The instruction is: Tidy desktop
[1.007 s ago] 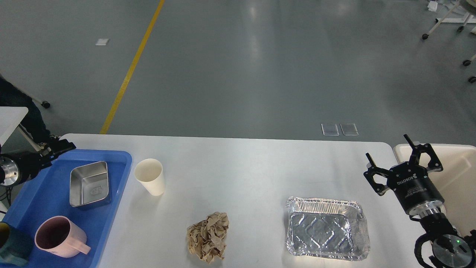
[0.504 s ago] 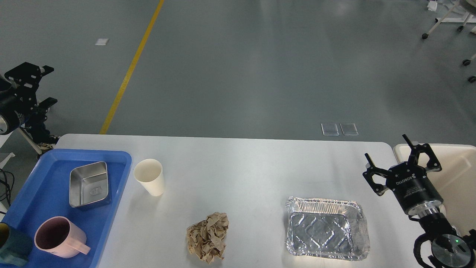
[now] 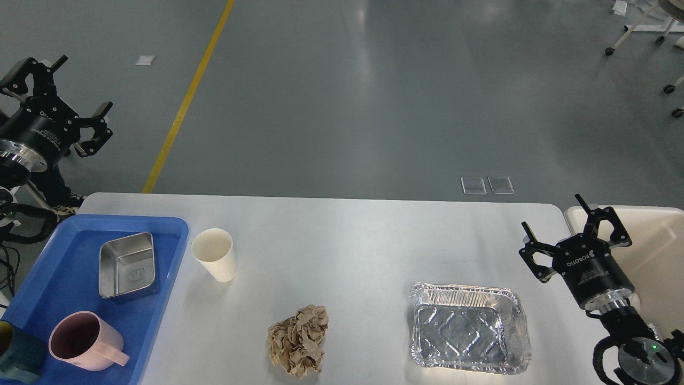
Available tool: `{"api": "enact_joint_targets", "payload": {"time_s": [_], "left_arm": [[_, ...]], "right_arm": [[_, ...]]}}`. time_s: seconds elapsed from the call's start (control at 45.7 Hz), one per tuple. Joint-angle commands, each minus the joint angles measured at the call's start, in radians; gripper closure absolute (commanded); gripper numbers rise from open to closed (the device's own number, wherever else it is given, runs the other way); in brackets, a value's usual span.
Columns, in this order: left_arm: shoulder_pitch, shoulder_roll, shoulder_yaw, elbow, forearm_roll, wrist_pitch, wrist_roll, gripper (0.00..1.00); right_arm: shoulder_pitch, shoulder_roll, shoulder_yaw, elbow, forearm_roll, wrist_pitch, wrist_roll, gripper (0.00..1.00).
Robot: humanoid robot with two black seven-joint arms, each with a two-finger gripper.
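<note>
The white-grey desktop carries a cream paper cup standing upright, a crumpled brown paper ball near the front edge, and an empty foil tray to the right. My left gripper is raised high beyond the table's far left corner, fingers spread open and empty. Over the table's right edge my right gripper is open too, holding nothing, just right of and behind the foil tray.
A blue plastic tray on the left holds a steel container, a pink mug and a dark teal cup. A cream bin stands off the table's right end. Grey floor with a yellow line lies beyond.
My left arm has swung up from the blue tray's far left corner to well above the table, its open fingers now showing clearly. The right gripper has barely shifted.
</note>
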Motion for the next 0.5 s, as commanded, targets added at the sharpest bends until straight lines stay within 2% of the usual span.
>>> {"api": "enact_joint_targets", "payload": {"time_s": [0.0,0.197,0.372,0.482], "left_arm": [[0.051,-0.049,-0.091,-0.007,-0.003,0.002,-0.004,0.03],[0.073,-0.054,-0.073,0.008,0.006,0.035,0.005,0.03],[0.097,-0.06,-0.071,0.013,0.041,0.101,-0.007,0.03],[0.101,-0.063,-0.067,0.021,0.044,0.11,-0.029,0.03]], "right_arm": [[-0.001,0.001,0.002,0.0,-0.001,0.0,0.0,0.0],[-0.001,-0.002,0.003,-0.002,-0.001,0.0,0.0,0.0],[-0.001,-0.002,0.003,0.0,-0.001,-0.003,0.0,0.0],[-0.005,-0.002,0.005,0.0,-0.001,-0.002,0.0,0.0]]}}
